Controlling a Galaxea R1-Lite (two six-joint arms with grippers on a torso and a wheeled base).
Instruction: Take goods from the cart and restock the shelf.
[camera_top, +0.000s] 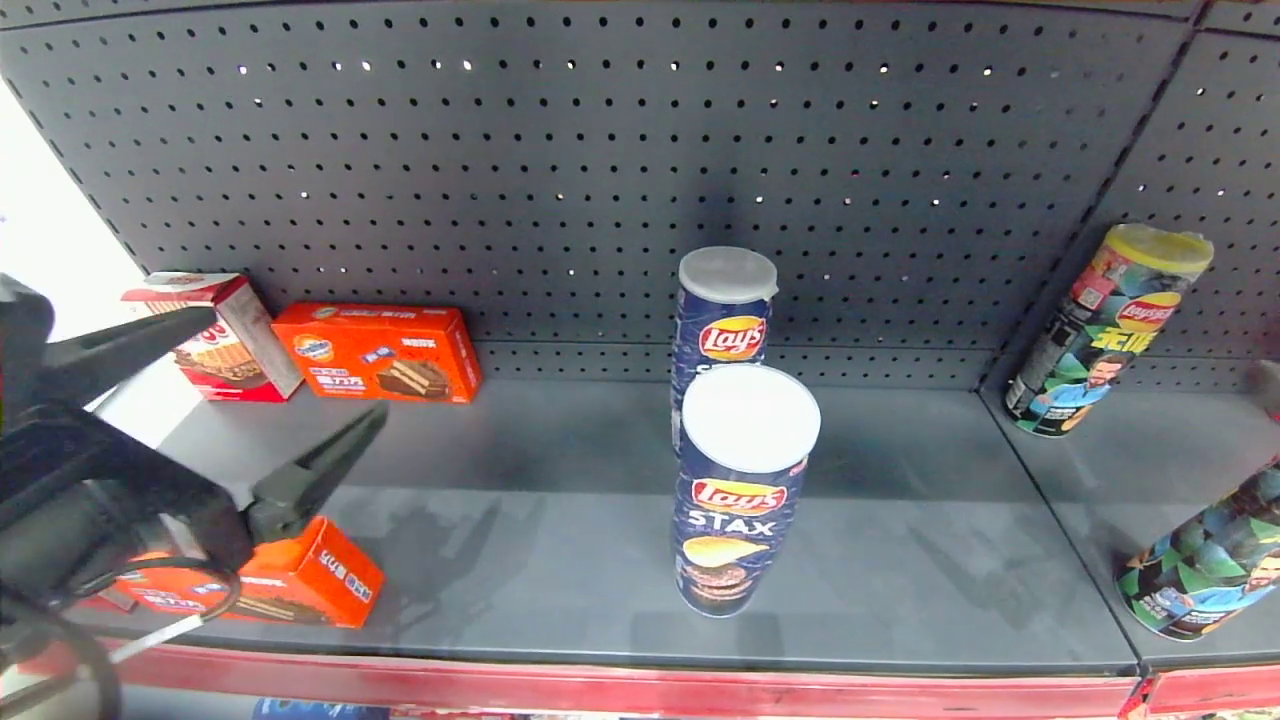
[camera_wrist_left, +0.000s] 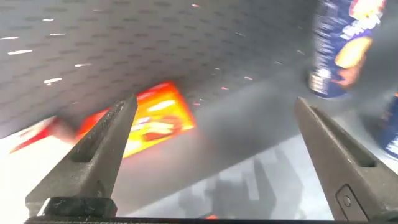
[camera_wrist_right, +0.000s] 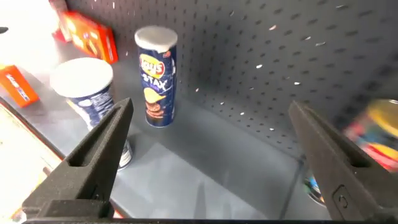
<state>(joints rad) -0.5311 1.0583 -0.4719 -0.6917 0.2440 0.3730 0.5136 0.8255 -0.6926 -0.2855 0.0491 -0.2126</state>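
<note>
Left gripper (camera_top: 228, 410) hangs wide open and empty. The orange box (camera_top: 305, 578) lies just beneath it, at the front left of the shelf (camera_top: 560, 500), close to the red front strip (camera_top: 640, 690). The box lies flat, its long axis running roughly along that front edge, a little skewed (whether the lower finger touches its top we cannot tell). We judge this box as set in place, so the coming move is likely a withdrawal. It should go up first and then back, so that no finger drags the box over the edge. The left arm is by far the nearer. It enters from the left side, with its fingers aimed inward over the shelf.

Farther back, a second orange box (camera_top: 378, 352) and a red box (camera_top: 215, 335) sit by the pegboard (camera_top: 560, 160). At mid-shelf the front blue can (camera_top: 742, 500) stands upright, with the rear blue can (camera_top: 722, 310) close behind it. The right gripper (camera_wrist_right: 217, 162) is likewise spread wide with nothing in it, and it faces those cans.
</note>
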